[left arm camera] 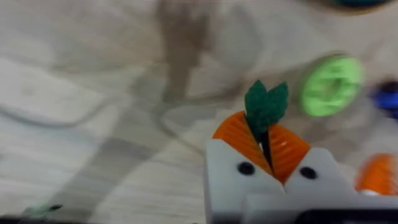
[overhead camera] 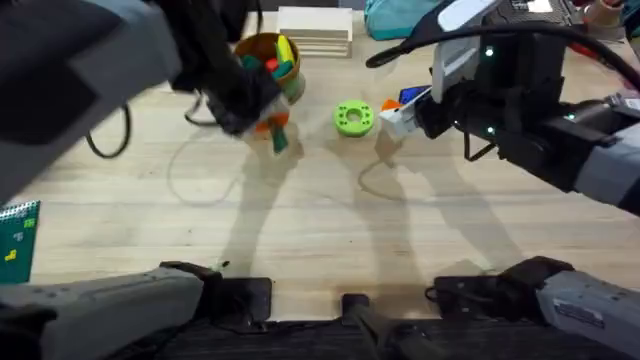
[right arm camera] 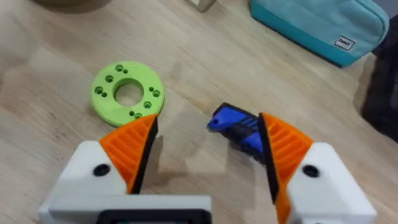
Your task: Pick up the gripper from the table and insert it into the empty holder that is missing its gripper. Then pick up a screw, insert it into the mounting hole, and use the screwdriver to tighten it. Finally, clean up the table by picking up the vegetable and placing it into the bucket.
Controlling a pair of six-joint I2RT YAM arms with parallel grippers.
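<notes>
The vegetable [left arm camera: 265,107] is clamped in the left pincer [left arm camera: 268,148], leaf end pointing out beyond the tips. The bucket [overhead camera: 272,58] lies just beyond, nearest this arm. The right pincer [right arm camera: 208,149] is held released beside the screwdriver [right arm camera: 238,126].

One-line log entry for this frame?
left claw: shut on vegetable | right claw: open, by screwdriver | bucket: holds toys

Dark green leafy vegetable [left arm camera: 265,107] pinched upright in left gripper [left arm camera: 266,146], beside yellow-rimmed bucket [overhead camera: 262,47].
</notes>
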